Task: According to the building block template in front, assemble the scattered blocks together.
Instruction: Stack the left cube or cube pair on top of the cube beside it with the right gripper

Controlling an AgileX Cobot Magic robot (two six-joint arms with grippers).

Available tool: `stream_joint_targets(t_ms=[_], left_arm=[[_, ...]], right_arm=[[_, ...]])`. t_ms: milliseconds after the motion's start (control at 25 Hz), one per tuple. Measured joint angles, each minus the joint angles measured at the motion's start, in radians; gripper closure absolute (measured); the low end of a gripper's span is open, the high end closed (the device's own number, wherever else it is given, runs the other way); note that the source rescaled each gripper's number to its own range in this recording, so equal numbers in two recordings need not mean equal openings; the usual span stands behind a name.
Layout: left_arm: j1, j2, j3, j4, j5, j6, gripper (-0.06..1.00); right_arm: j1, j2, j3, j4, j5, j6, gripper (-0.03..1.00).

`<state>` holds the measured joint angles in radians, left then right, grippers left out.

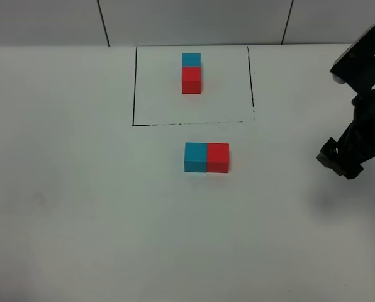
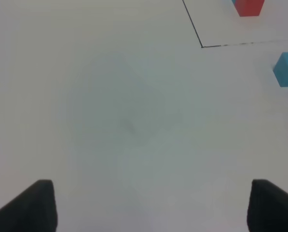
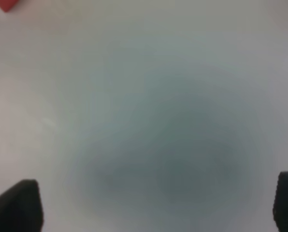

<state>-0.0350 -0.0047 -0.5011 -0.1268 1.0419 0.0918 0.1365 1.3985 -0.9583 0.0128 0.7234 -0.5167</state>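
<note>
The right gripper (image 1: 338, 162) is seen spread wide and empty, and the left gripper (image 2: 151, 207) likewise. From the right one, judged the nearer arm, the red block (image 1: 218, 157) lies at nine o'clock. The cyan block (image 1: 195, 157) is touching beyond it, axis nine-to-three. Farther off, the template (image 1: 191, 73) runs twelve-to-six, so a quarter turn seems needed.

Template (image 1: 191, 73): blue cube at back, red in front, joined, flat, upright, inside thin black outline (image 1: 134, 88). Loose blue cube (image 1: 195, 157) & red cube (image 1: 218, 157) lie just outside outline's near edge, touching side by side, blue on left, red on right. That pair runs crosswise vs template's front-back line.
</note>
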Motion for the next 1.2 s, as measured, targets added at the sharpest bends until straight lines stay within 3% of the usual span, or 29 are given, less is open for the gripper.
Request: stream_joint_targets(t_ms=[280,600,840,1040,1200], left_arm=[[0.0,0.0,0.0,0.0,0.0,0.0,0.08],[0.0,0.0,0.0,0.0,0.0,0.0,0.08],[0.0,0.0,0.0,0.0,0.0,0.0,0.08],[0.0,0.0,0.0,0.0,0.0,0.0,0.08],[0.0,0.0,0.0,0.0,0.0,0.0,0.08]], right_arm=[[0.15,0.229,-0.165,0.003,0.011,-0.158,0.05],[0.313,0.594,-0.544,-0.013,0.183,-0.289,0.05],[0.355,0.771,-0.753,-0.013,0.283,-0.293,0.1],[0.355,0.839,-0.81,-0.02,0.293,-0.294,0.19],[0.355,0.858,-0.816,-0.021,0.277,-0.297,0.21]])
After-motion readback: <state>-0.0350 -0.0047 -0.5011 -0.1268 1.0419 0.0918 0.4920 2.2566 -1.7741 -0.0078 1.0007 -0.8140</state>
